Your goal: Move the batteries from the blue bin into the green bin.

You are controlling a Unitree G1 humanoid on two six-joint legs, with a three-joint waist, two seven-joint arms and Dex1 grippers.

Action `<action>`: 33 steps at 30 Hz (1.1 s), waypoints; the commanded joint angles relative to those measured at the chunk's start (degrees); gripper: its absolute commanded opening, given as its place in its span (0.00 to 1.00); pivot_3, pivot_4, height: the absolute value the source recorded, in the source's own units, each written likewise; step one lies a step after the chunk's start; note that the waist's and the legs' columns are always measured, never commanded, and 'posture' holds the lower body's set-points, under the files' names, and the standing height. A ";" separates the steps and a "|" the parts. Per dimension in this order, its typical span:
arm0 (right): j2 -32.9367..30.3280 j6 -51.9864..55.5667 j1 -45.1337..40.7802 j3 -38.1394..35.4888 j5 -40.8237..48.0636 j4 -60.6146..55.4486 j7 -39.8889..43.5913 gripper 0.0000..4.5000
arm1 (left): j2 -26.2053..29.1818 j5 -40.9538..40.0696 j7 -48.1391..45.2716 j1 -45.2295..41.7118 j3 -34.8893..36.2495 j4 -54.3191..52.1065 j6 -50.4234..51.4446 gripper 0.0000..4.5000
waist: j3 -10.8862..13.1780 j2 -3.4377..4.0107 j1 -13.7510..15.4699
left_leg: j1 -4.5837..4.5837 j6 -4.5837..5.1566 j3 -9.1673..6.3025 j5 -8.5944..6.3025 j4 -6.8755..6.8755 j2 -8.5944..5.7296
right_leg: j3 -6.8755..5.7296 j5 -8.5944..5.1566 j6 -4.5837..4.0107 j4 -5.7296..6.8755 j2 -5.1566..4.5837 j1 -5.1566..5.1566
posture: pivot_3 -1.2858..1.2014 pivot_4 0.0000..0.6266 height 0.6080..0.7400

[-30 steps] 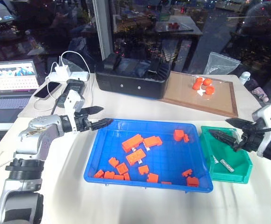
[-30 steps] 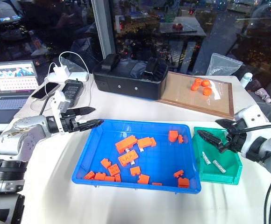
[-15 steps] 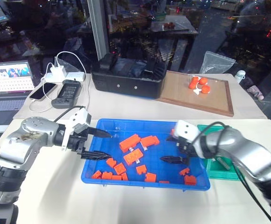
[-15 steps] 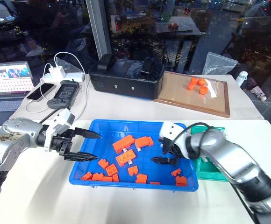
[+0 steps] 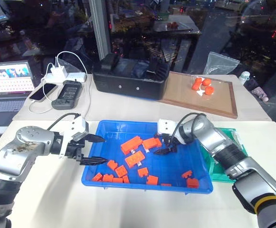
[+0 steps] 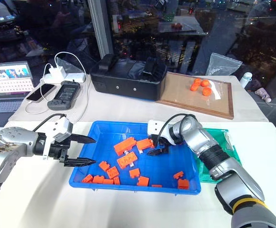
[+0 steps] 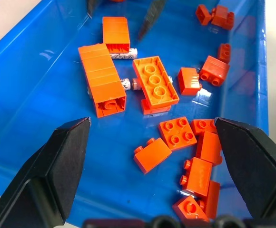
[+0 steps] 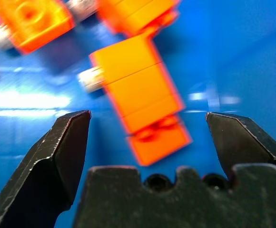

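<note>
A white bench [image 5: 57, 190] carries the blue bin [image 5: 110, 167] with the green bin [image 5: 222, 172] touching its right side. Three batteries [image 7: 124, 53] lie in the blue bin, tucked against orange blocks [image 7: 102, 78]. The left claw [image 5: 93, 149] hangs at the bin's left rim, fingers apart, empty. The right claw [image 5: 167, 148] hovers inside over one block, likewise spread.

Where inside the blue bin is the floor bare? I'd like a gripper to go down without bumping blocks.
The blue bin has bare floor along its far wall and between the central orange blocks and the two blocks at its right near corner. The left near corner is crowded.
</note>
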 commanded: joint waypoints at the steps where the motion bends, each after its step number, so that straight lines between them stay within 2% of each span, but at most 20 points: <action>1: 2.44 0.17 -3.15 -1.73 0.93 -2.69 -1.90 0.95 | 0.35 0.15 -0.70 -1.51 0.54 -0.56 -0.79 1.00 | 0.00 0.00 0.04 | 0.00 0.00 -0.01 0.00 0.00 0.00 | 0.00 0.00 0.00 0.01 0.01 0.00 | 0.52 0.24 0.97; 2: 3.16 0.05 -3.57 -1.09 0.71 -2.66 -2.07 0.98 | 0.44 0.12 -0.73 -1.45 0.66 -0.70 -0.66 1.00 | 0.00 0.00 0.06 | 0.00 0.00 -0.02 0.00 0.00 0.00 | -0.01 0.00 0.00 0.01 0.02 0.01 | 0.52 0.24 0.97; 7: 10.46 2.27 -7.31 1.45 0.31 1.70 -4.76 0.98 | 1.37 -0.20 -0.24 -0.27 1.69 -2.16 0.21 1.00 | 0.00 0.00 0.00 | -0.01 0.00 -0.01 0.00 0.01 0.00 | -0.01 0.00 0.00 0.02 0.02 0.00 | 0.52 0.24 0.97; 9: 12.01 5.47 -8.70 4.12 -2.71 5.06 -6.25 0.98 | 1.91 -0.42 0.00 0.41 2.26 -2.95 0.62 1.00 | 0.00 0.00 0.03 | -0.01 0.00 -0.02 0.00 0.02 0.00 | -0.01 0.00 0.00 0.05 0.03 0.00 | 0.52 0.24 0.97; 14: 19.37 10.24 -12.01 4.73 -4.79 12.66 -13.41 0.98 | 3.23 -0.51 0.63 2.33 3.26 -4.55 1.02 1.00 | 0.00 0.00 0.16 | -0.02 0.00 0.00 0.01 0.04 -0.01 | -0.02 0.00 0.00 0.06 0.01 -0.01 | 0.52 0.24 0.97; 21: 22.52 14.44 -10.74 5.25 -4.12 11.88 -14.82 0.98 | 3.65 -0.77 1.13 3.09 4.03 -5.36 1.27 1.00 | -0.01 0.00 0.11 | -0.04 -0.01 0.00 0.01 0.02 -0.01 | -0.04 0.00 0.00 0.07 0.00 -0.01 | 0.52 0.24 0.97; 27: 22.29 15.94 -9.63 6.02 -4.58 10.18 -15.28 0.98 | 3.55 -0.71 1.08 3.07 3.78 -4.96 0.73 1.00 | -0.01 0.00 0.06 | -0.03 -0.01 0.00 0.01 0.02 0.00 | -0.04 0.00 0.00 0.11 0.02 -0.02 | 0.52 0.24 0.97; 32: 21.23 15.65 -7.56 8.26 -5.72 8.45 -15.29 0.69 | 3.15 -0.68 0.84 2.11 3.35 -4.21 0.52 1.00 | -0.01 0.00 0.06 | -0.03 -0.01 0.00 0.01 0.01 0.00 | -0.05 0.00 0.00 0.11 0.02 -0.02 | 0.52 0.24 0.97; 33: 20.83 14.86 -7.33 8.68 -6.31 8.50 -15.57 0.58 | 3.07 -0.83 0.71 2.01 3.35 -4.16 0.54 1.00 | -0.01 0.01 0.05 | -0.03 -0.01 0.00 0.01 0.01 0.00 | -0.04 0.00 0.00 0.11 0.02 -0.03 | 0.52 0.24 0.97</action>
